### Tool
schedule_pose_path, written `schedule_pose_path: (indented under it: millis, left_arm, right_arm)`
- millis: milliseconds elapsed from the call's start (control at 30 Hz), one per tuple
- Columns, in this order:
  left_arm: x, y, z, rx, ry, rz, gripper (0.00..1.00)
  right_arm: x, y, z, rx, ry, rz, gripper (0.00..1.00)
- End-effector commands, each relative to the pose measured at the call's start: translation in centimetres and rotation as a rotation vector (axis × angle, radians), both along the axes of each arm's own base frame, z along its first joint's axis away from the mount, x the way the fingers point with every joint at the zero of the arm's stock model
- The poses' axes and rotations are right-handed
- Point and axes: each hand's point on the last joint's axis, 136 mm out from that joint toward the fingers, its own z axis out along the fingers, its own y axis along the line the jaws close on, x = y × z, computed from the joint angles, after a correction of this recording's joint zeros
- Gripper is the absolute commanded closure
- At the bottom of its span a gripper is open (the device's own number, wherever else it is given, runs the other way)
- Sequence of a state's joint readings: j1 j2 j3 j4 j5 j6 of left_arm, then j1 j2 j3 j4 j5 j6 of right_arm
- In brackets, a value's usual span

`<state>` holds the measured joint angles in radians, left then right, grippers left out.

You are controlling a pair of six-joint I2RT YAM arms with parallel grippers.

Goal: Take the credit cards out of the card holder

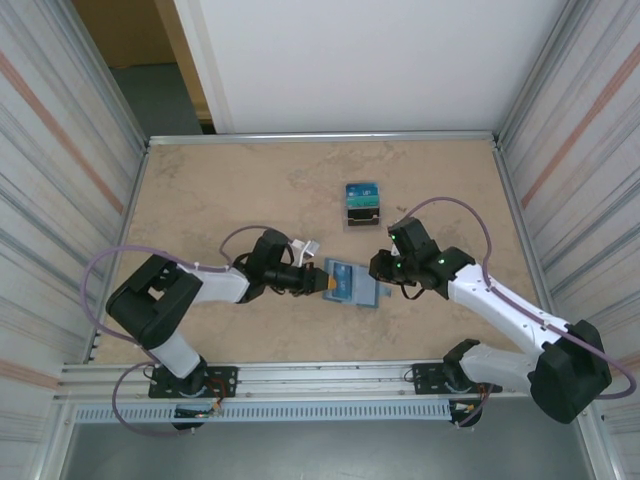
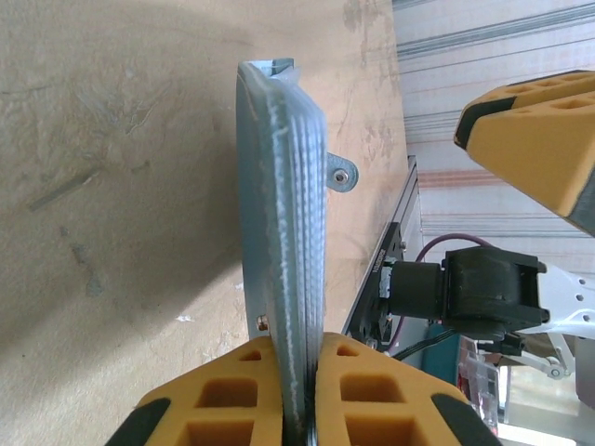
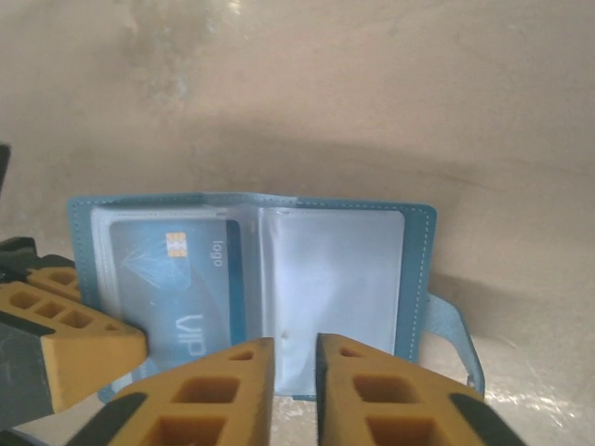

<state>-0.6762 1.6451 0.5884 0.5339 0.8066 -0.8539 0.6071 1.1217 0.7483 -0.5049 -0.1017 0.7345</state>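
**A:** Holder (image 1: 352, 284)?

**B:** Open, held up above the table (image 1: 220, 190) by the left gripper, somewhat right of the middle and toward the near side. Teal cover, clear inner pockets. Lies between the two grippers.

**A:** Card (image 3: 177, 279)?

**B:** Tucked in the left half, behind the clear pocket. Blue face, gold chip, "logo" and "VIP" printed on it.

**A:** Left gripper (image 1: 326, 283)?

**B:** Pressed together on the holder's left edge. Seen from the left wrist, clamps the stacked leaves between both yellow fingers (image 2: 251, 395), with the holder running edge-on away from them.

**A:** Right gripper (image 1: 381, 269)?

**B:** Just beside the holder on the right, low over it. From the right wrist, fingertips (image 3: 232, 390) nearly together with a thin slit between them, at the holder's edge below the fold. Cannot tell whether any leaf is nipped there or merely touched.

**A:** Anything hanging off the holder?

**B:** A strap (image 3: 457, 327), curling out from the right edge in the air above the table.

**A:** Elsewhere?

**B:** A stand (image 1: 361, 203), dark base with a blue-teal top, on the far side of the holder and well apart from it. Not touched by either gripper.
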Motion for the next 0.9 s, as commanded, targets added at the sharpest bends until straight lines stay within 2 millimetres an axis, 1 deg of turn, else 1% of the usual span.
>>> schedule_pose_path:
  millis: [0, 100, 267, 367, 433, 500, 600, 667, 733, 867]
  left_arm:
    - [0.5, -0.7, 0.7, -0.042, -0.019, 0.006, 1.0]
    - [0.6, -0.7, 0.6, -0.043, -0.018, 0.013, 1.0]
    - [0.8, -0.7, 0.6, -0.037, -0.022, 0.023, 1.0]
    - [0.7, -0.6, 0.1, -0.028, -0.009, 0.026, 1.0]
    - [0.6, -0.4, -0.2, -0.018, -0.002, 0.028, 1.0]
    - [0.6, -0.2, -0.7, -0.001, 0.003, 0.032, 0.98]
    - [0.6, 0.2, -1.4, 0.04, 0.001, 0.039, 0.9]
    - [0.6, 0.5, -1.7, 0.067, -0.005, 0.046, 0.8]
    - [0.7, 0.9, -2.0, 0.102, -0.009, 0.057, 0.74]
    - [1.2, 2.4, -2.5, 0.213, -0.05, 0.097, 0.49]
  right_arm:
    - [-1.4, -1.0, -2.2, -0.048, 0.086, -0.026, 0.88]
    - [-2.1, -0.2, -3.6, -0.07, 0.131, 0.001, 0.93]
    - [-2.7, 1.8, -5.3, -0.084, 0.167, 0.056, 0.94]
    - [-2.4, 2.5, -5.9, -0.095, 0.179, 0.064, 0.95]
    - [-2.2, 2.5, -6.2, -0.108, 0.184, 0.063, 0.95]
    - [-1.9, 2.6, -6.5, -0.116, 0.181, 0.064, 0.95]
    - [-1.6, 2.4, -7.2, -0.128, 0.194, 0.058, 0.96]
    - [-1.4, 2.3, -7.6, -0.131, 0.204, 0.051, 0.97]
    - [-1.3, 2.2, -7.9, -0.132, 0.208, 0.045, 0.97]
    - [-1.1, 2.3, -7.7, -0.124, 0.204, 0.043, 0.97]
